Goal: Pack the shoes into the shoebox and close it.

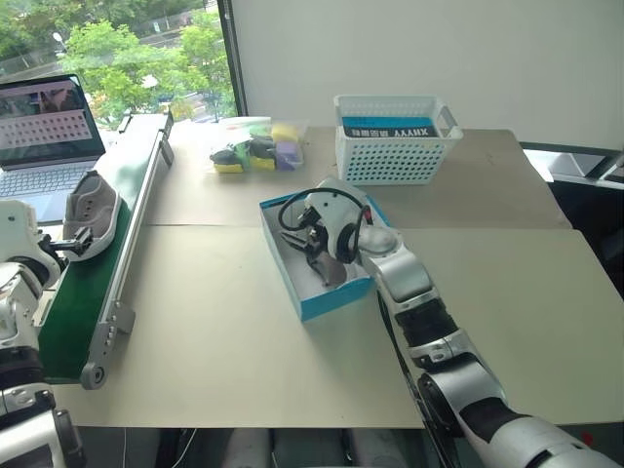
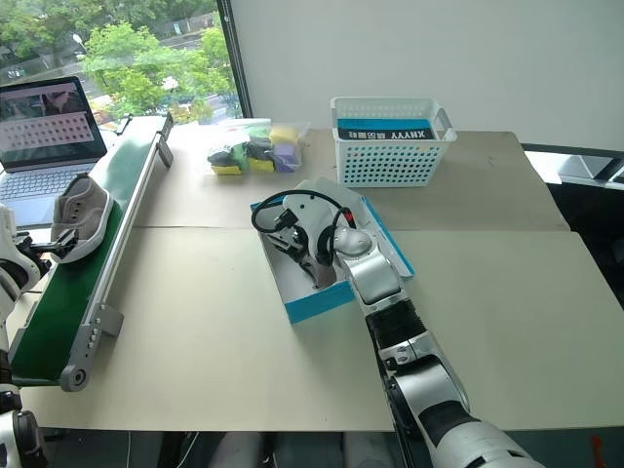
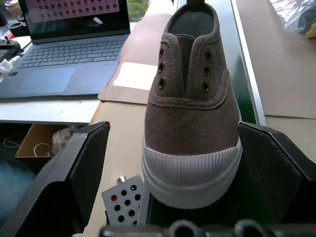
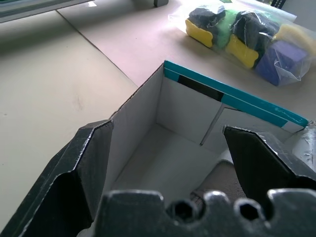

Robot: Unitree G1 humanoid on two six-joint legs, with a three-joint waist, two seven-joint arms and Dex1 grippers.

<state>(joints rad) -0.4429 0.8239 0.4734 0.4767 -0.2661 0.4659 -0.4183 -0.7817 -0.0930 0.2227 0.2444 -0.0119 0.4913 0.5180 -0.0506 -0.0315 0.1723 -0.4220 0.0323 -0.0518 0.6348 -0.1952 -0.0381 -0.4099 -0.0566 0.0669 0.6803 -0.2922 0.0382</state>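
Shoes first: one small grey-brown cloth shoe with a pale rubber toe [image 1: 91, 213] lies on the long green belt [image 1: 93, 283] at the left of the frame. The left gripper [image 3: 190, 163] stands wide around its toe, not yet squeezing. I think picking it up is the step now. Next, close on it and carry it to the open blue cardboard shoebox [image 1: 331, 292] in the middle, where the right gripper [image 4: 168, 148] waits wide.
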